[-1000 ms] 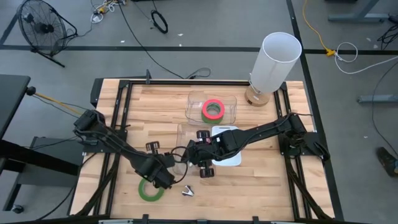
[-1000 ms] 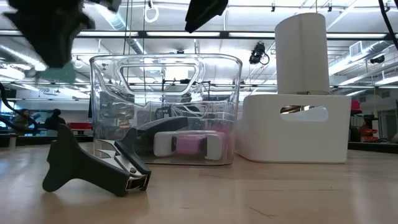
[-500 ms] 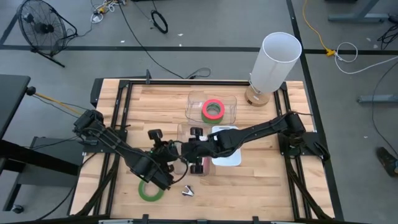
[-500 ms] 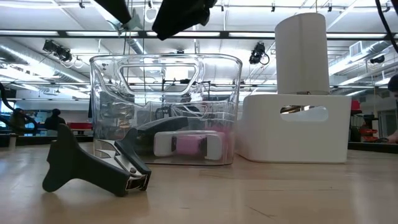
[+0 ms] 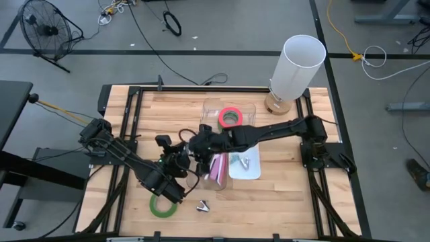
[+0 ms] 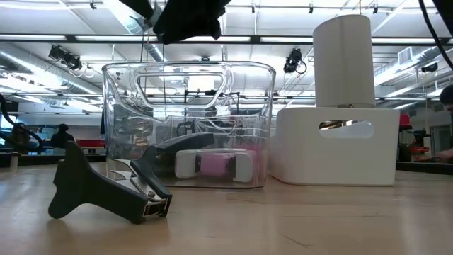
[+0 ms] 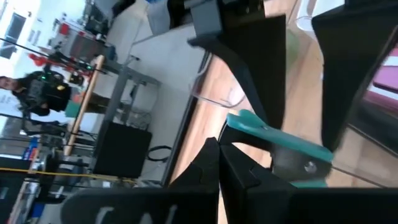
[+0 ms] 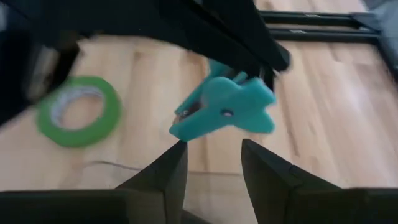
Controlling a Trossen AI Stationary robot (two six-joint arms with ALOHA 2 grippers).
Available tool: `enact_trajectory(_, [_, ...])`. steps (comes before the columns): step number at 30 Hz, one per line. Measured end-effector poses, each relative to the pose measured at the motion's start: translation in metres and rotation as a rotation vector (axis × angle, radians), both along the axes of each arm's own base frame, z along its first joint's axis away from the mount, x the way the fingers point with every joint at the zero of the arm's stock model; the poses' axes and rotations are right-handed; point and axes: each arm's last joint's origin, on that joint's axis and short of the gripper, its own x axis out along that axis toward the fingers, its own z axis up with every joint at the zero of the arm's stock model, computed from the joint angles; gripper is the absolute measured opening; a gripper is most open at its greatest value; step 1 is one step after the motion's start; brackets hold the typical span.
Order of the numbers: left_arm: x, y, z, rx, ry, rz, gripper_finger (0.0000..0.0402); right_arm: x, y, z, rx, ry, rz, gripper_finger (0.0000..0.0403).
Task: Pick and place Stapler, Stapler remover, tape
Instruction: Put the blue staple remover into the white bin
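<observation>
My left gripper (image 5: 183, 158) is shut on a teal stapler remover (image 8: 224, 112), held in the air over the table's middle. My right gripper (image 8: 211, 162) is open and empty, just beside it and above a clear bin (image 5: 213, 161). A pink stapler (image 5: 218, 168) lies flat in that bin and also shows in the low view (image 6: 212, 164). A black stapler remover (image 6: 106, 188) rests on the table near the front edge. One green tape ring (image 5: 161, 205) lies flat on the table. A red-pink ring and a green ring (image 5: 230, 118) lie in the far clear bin. My left gripper pinches the teal stapler remover by its upper end (image 8: 239, 78) between its two fingertips (image 7: 219, 149). The fingers slant down at it. The remover hangs below the fingertips, lifted clear of the table.
A white tray (image 5: 245, 168) lies right of the stapler's bin. A tall white cylinder on a wooden base (image 5: 295, 67) stands at the far right corner. A black frame runs round the table's edges (image 5: 134, 134). There is bare wood at the near right.
My left gripper has risen from over the green ring near the front and gone toward the far edge with the teal remover. My right gripper has gone from above the stapler's bin toward the far left, uncovering the pink stapler, which stays in the bin.
</observation>
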Motion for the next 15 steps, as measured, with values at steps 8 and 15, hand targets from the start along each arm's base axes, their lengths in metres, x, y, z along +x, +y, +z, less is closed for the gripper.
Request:
enact_trajectory(8, [0.0017,0.0022,0.0006,0.043,0.026,-0.02,0.0,0.0038,-0.0094,0.0029,0.091,-0.03,0.083,0.0151])
enact_trajectory(15, [0.002,0.0022,0.0009,0.056,0.018,-0.023,0.0,0.0034,-0.0096,0.0024,0.094,-0.023,0.092,0.0151])
